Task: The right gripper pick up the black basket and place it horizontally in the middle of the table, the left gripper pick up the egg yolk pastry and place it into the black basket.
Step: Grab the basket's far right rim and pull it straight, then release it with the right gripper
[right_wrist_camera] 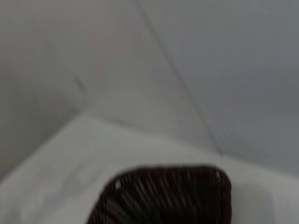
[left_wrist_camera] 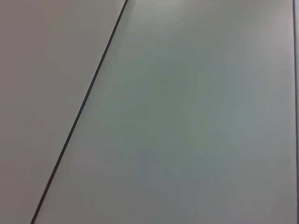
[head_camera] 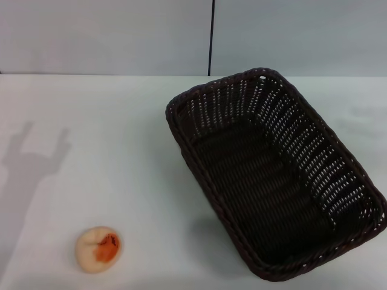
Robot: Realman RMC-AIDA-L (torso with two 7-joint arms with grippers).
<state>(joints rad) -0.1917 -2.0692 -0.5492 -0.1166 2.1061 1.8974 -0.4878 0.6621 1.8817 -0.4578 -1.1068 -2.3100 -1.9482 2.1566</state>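
The black basket (head_camera: 272, 175) stands on the white table (head_camera: 121, 151) at the right, set at a slant with one corner toward the far wall. It is empty. Part of its rim also shows in the right wrist view (right_wrist_camera: 163, 196). The egg yolk pastry (head_camera: 98, 249) lies on the table near the front left, its orange patch up. Neither gripper is in any view. A forked shadow of a gripper falls on the table at the left (head_camera: 30, 160).
A grey wall (head_camera: 121, 36) with a dark vertical seam (head_camera: 210, 36) runs behind the table. The left wrist view shows only wall panels and a seam (left_wrist_camera: 79, 116).
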